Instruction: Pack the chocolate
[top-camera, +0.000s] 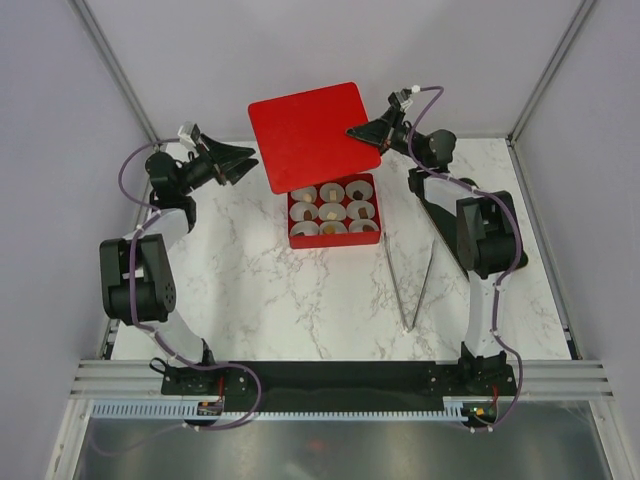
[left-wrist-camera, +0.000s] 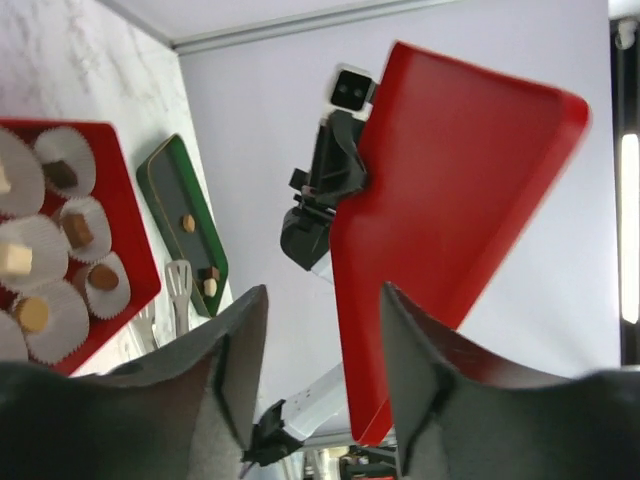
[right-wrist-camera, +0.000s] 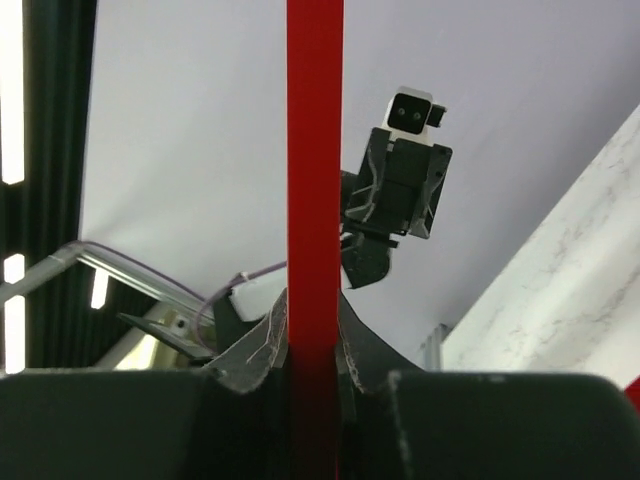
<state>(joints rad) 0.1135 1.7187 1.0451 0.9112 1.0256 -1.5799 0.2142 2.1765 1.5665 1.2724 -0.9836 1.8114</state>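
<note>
Lid (top-camera: 313, 135) hangs aloft, pinched by raised right gripper (right-wrist-camera: 315, 310); left gripper (left-wrist-camera: 322, 300) reaches alongside, unclenched.

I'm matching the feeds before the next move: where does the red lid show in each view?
Top external: the red lid is at upper centre, overlapping the box's back edge.
Left wrist: the lid fills the right half, tilted.
Right wrist: the lid is edge-on, a vertical red strip at centre.
Shared landmark: the right gripper, clamped on the lid's edge.
</note>
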